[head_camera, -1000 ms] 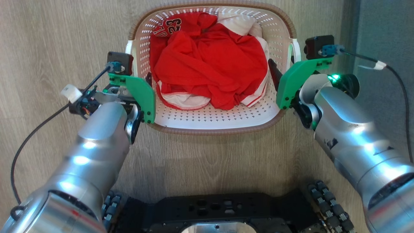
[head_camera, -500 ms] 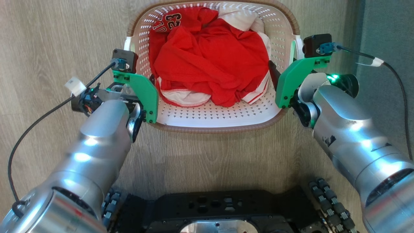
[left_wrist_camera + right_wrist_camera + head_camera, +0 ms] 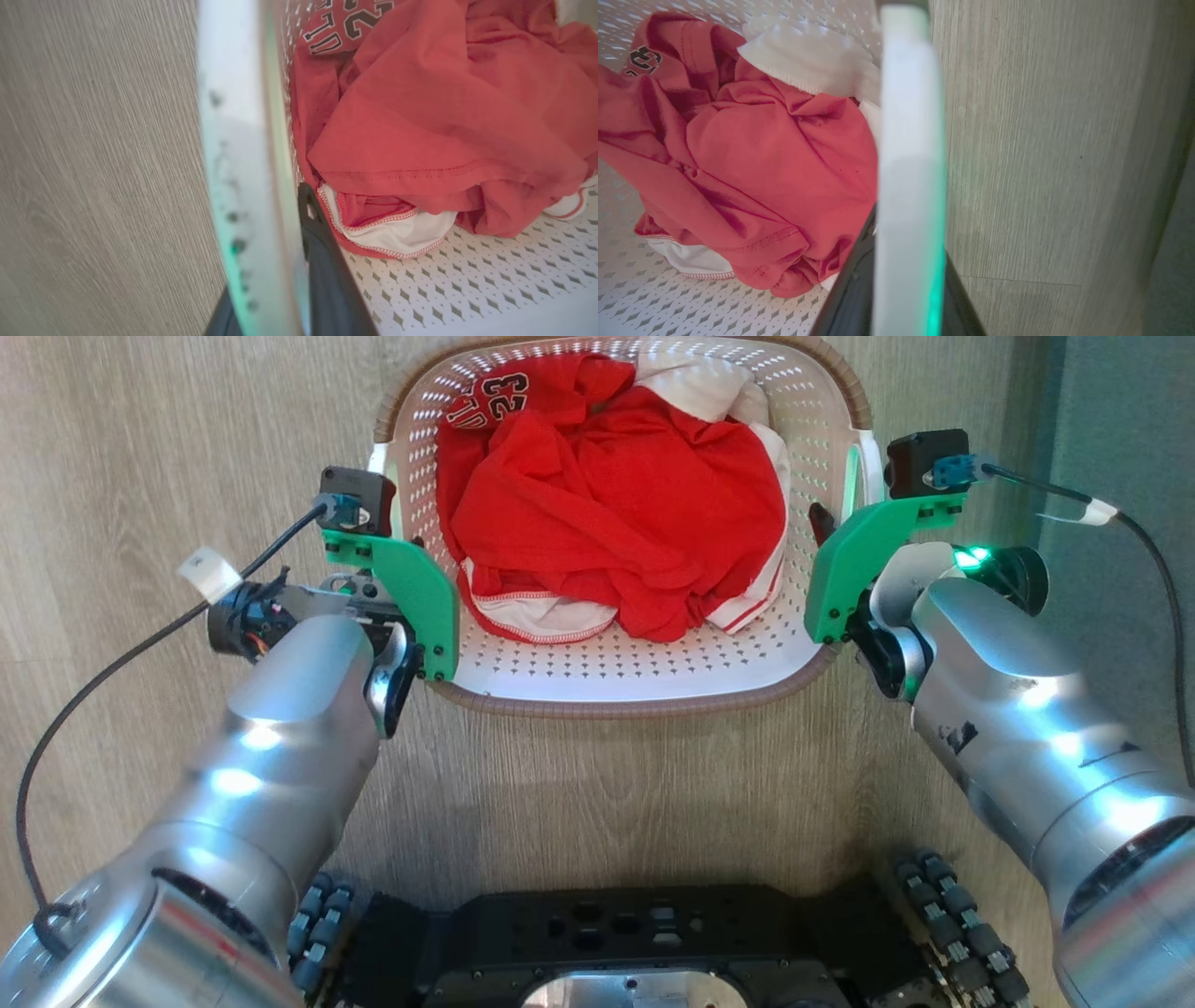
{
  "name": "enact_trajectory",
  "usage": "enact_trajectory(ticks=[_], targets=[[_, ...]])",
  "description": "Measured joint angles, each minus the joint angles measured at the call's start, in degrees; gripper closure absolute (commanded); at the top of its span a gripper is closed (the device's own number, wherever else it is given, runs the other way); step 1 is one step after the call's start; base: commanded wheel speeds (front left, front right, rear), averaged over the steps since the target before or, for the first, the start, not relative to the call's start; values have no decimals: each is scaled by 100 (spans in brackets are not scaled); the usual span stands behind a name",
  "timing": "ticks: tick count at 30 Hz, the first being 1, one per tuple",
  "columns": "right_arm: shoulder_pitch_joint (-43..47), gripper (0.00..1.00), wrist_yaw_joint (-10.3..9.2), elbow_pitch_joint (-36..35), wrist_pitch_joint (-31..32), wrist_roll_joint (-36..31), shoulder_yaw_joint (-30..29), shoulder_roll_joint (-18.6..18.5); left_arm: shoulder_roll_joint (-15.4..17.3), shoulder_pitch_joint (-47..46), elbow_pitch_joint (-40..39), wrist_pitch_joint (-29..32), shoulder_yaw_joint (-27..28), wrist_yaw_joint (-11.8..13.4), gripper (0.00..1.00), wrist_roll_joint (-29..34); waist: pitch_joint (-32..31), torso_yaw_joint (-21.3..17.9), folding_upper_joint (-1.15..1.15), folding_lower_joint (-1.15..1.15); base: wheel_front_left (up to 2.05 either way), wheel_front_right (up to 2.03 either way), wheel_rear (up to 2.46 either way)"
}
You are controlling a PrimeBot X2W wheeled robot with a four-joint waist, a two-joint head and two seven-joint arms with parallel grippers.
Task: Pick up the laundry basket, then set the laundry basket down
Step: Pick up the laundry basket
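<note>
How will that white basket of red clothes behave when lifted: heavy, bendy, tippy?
Probably light: the laundry basket is perforated plastic holding just a few clothes. Its walls may flex slightly where the left pincer and right pincer clamp its sides. Held on both sides, tipping seems unlikely.

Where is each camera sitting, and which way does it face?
Head view: above, facing down at the laundry basket on wood floor; both silver arms, left hand, right hand, black base.
Left wrist: along its dark fingers straddling the left handle.
Right wrist: along its fingers straddling the right handle.
Both wrist views share the red clothes.
</note>
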Motion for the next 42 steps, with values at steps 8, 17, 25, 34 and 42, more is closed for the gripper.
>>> enact_trajectory(ticks=[8,17,25,34,42], targets=[[-9,100,0,26,-89,65,227,-58,1,-15,-11,287,-238,-107,100,-288,-60,17,0,0,0,0,0],[1,100,0,59,176,219,542,-104,2,20,-3,394,-535,-137,100,-503,-345,25,0,0,0,0,0],[73,100,0,55,907,495,797,-171,7,187,-11,736,-832,-339,100,-695,-889,35,0,0,0,0,0],[564,100,0,-126,1802,918,1087,-256,22,653,-49,1259,-1177,-525,100,-970,-1798,50,0,0,0,0,0],[867,100,-1,-378,2446,1261,1303,-341,68,876,-22,1567,-1426,-672,100,-1090,-2573,51,0,0,0,0,0]])
